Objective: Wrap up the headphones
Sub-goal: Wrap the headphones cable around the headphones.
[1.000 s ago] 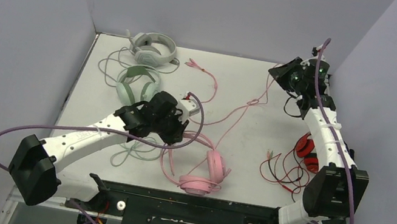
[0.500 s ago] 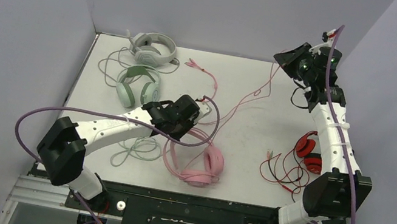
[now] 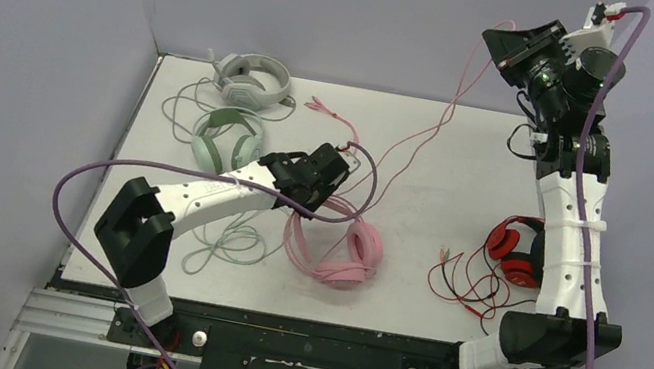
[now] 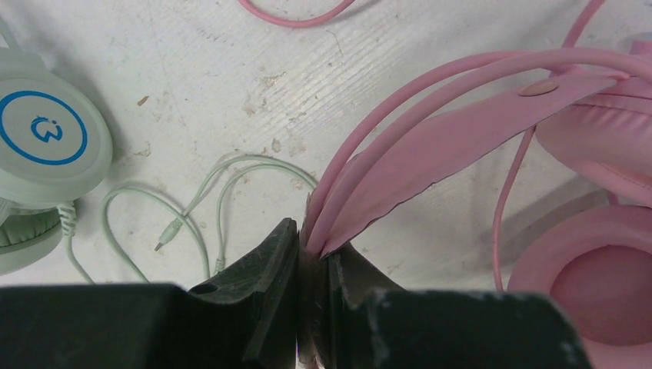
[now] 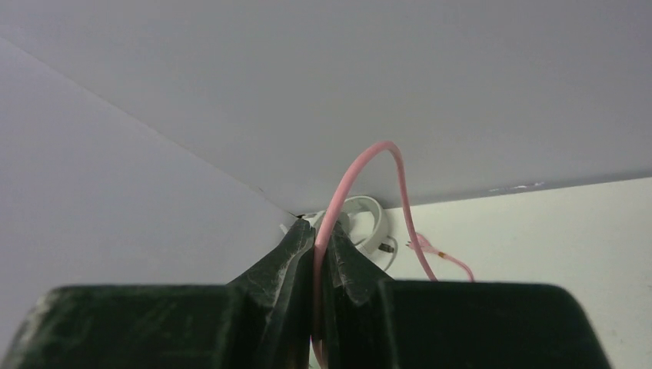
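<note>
The left gripper (image 4: 311, 240) is pinched shut on the headband of the pink headphones (image 4: 461, 131), whose cups lie just right of its fingers on the table (image 3: 486, 182). The right gripper (image 5: 317, 242), raised well above the table, is clamped tight on the pink cable (image 5: 384, 144), which runs unwound from its fingers down to the headset. Assessment: wrapping is under way. Some turns of cable lie around the pink set, and the mint green headphones (image 3: 227, 142) and grey-white headphones (image 3: 250, 80), left of and beyond the left fingers, sit with cables loose.
</note>
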Controlling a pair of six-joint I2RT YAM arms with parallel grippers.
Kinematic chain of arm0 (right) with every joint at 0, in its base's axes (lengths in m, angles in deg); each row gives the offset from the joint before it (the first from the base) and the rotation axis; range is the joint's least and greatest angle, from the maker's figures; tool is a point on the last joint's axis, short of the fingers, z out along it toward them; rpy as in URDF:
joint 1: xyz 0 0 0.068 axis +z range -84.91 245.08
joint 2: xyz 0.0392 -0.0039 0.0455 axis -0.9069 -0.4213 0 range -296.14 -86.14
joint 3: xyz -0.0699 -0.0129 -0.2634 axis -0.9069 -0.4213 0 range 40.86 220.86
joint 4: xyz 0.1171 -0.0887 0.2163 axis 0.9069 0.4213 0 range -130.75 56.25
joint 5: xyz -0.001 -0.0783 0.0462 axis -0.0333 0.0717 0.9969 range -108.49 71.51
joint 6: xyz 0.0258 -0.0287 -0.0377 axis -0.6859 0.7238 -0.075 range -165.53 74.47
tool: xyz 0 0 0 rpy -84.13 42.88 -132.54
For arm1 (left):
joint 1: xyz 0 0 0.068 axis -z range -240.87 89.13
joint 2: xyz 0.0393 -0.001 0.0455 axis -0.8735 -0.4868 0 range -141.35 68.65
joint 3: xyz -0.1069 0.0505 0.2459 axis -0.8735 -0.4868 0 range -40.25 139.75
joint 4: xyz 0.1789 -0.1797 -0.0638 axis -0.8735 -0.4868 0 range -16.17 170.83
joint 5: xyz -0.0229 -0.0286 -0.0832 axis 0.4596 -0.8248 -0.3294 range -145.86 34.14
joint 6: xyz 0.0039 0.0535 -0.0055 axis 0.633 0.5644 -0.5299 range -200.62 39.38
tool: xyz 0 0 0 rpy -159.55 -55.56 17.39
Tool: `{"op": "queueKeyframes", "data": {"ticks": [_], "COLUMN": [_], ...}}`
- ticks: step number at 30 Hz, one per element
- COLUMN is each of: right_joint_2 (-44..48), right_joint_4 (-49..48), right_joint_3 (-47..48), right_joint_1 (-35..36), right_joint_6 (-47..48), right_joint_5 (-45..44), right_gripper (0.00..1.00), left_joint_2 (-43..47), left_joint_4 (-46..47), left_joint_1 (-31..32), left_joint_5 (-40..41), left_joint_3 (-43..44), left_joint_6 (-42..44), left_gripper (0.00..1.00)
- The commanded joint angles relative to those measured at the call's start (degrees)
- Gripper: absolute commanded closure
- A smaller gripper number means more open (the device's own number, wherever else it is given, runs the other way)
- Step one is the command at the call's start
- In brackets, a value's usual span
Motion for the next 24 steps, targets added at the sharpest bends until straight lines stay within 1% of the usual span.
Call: {"op": "queueKeyframes", "data": {"ticks": [1,6,8,10,14,17,20,24], "right_joint_2": [4.1,6.2,7.3,8.1,9.2,10.1,11.5,14.4], "right_joint_4": [-5.3,-4.5,-4.5,-4.5,-4.8,-4.9,-3.9,-1.7], "right_joint_3": [3.9,5.7,5.9,6.2,6.7,6.0,4.9,2.6], "right_joint_1": [-0.5,-0.5,-0.6,-0.6,-0.6,-0.6,-0.7,-0.6], "right_joint_6": [-3.2,-3.0,-2.9,-2.8,-3.4,-4.2,-3.7,-2.3], "right_joint_5": [1.8,2.6,2.2,2.0,3.0,4.4,5.1,5.1], "right_gripper": [1.00,1.00,1.00,1.00,1.00,1.00,1.00,1.00], "left_joint_2": [-2.5,-4.8,-5.0,-5.3,-7.4,-8.3,-7.5,-5.5], "left_joint_4": [1.1,-2.0,-2.6,-3.3,-5.6,-5.2,-2.7,0.6], "left_joint_1": [-1.1,-5.3,-6.5,-7.1,-7.8,-8.2,-9.4,-13.7], "left_joint_5": [-1.6,1.4,3.0,5.9,13.0,15.2,17.3,19.9], "left_joint_3": [6.0,11.3,12.4,13.3,15.7,16.7,16.1,14.3], "left_joint_6": [-4.9,-10.4,-11.3,-12.1,-16.8,-20.8,-25.4,-30.0], "left_gripper": [1.00,1.00,1.00,1.00,1.00,1.00,1.00,1.00]}}
